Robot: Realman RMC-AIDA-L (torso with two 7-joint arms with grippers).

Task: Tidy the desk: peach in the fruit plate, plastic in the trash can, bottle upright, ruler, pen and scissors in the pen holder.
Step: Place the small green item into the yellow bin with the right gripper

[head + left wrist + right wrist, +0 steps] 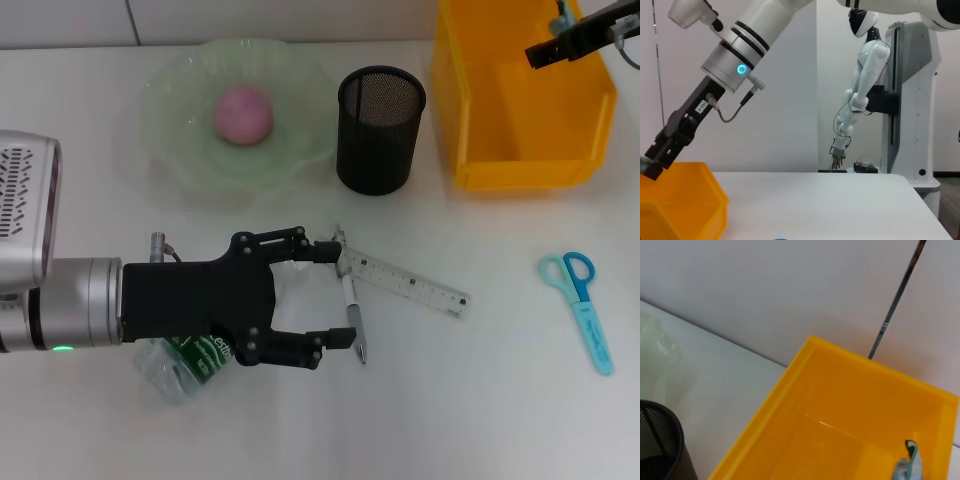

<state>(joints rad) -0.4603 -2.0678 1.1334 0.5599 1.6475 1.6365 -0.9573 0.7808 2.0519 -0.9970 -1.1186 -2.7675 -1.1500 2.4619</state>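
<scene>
1. The green plate (175, 110) sits at the upper left of the head view, and the pink peach (243, 114) lies in its middle.
2. Just right of the plate stands the black mesh pen holder (379, 130), upright. Nothing shows inside it from above.
3. The yellow bin (520, 160) fills the upper right of the head view. In the right wrist view a crumpled bit of bluish plastic (906, 466) shows at the lower right, over the bin's inside.
4. The right gripper (556, 48) hangs above the bin's far right corner. I cannot tell whether its fingers are closed or parted.
5. The left gripper (345, 294) is low in the centre of the head view, fingers spread wide, both just left of the pen (353, 312), which lies flat on the table.
6. The clear ruler (410, 285) lies slanted just right of the pen, its upper end touching the pen's top.
7. The bottle (185, 362) lies on its side at lower left, partly hidden under the left arm.
8. The blue scissors (583, 305) lie flat at the right edge of the head view, well apart from the rest.
</scene>
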